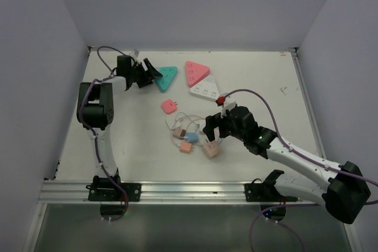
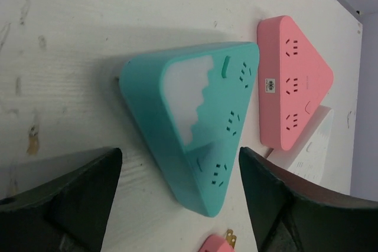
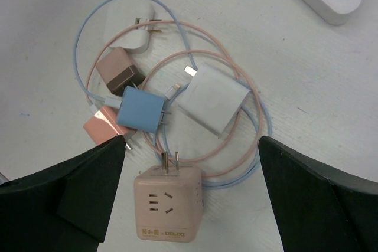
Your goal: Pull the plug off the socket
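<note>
A teal triangular socket strip [image 1: 166,77] lies at the back left, its outlets bare in the left wrist view [image 2: 201,128]. My left gripper [image 1: 153,75] is open, its jaws either side of the strip's near corner [image 2: 180,163] without touching it. My right gripper [image 1: 211,137] is open above a beige cube socket [image 3: 168,202] that lies with its prongs up among loose chargers; it holds nothing [image 3: 192,146]. A small pink plug [image 1: 169,106] lies free on the table between the two.
A pink triangular strip [image 1: 196,72] and a white strip [image 1: 204,90] lie right of the teal one. A blue charger [image 3: 140,110], a white charger [image 3: 212,98], a brown one [image 3: 120,70] and looped pink and blue cables [image 3: 248,140] crowd the cube.
</note>
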Robot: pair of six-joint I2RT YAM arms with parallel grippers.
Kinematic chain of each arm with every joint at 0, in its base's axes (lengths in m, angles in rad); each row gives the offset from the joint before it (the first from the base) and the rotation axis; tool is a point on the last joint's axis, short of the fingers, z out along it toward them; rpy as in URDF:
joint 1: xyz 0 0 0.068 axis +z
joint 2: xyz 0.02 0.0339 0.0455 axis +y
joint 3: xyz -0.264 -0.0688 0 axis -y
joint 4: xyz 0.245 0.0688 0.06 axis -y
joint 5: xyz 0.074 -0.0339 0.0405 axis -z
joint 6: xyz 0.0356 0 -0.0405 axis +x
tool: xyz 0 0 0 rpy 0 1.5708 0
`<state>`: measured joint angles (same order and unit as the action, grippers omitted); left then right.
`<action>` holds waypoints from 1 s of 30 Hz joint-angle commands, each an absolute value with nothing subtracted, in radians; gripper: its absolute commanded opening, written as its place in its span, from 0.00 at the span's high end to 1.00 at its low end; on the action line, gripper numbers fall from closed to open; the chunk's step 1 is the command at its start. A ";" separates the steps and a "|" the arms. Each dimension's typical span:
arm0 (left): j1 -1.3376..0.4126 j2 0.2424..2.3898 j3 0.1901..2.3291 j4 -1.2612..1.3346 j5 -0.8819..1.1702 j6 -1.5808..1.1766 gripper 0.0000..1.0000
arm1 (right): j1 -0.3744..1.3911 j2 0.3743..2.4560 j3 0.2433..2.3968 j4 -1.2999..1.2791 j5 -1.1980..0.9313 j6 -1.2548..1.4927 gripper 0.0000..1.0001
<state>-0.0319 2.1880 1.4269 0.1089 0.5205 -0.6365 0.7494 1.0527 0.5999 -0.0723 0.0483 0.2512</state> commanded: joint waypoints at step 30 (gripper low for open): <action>0.048 0.689 1.026 -0.429 -0.159 -0.310 0.00 | 0.744 0.557 0.911 -0.485 0.784 0.178 0.01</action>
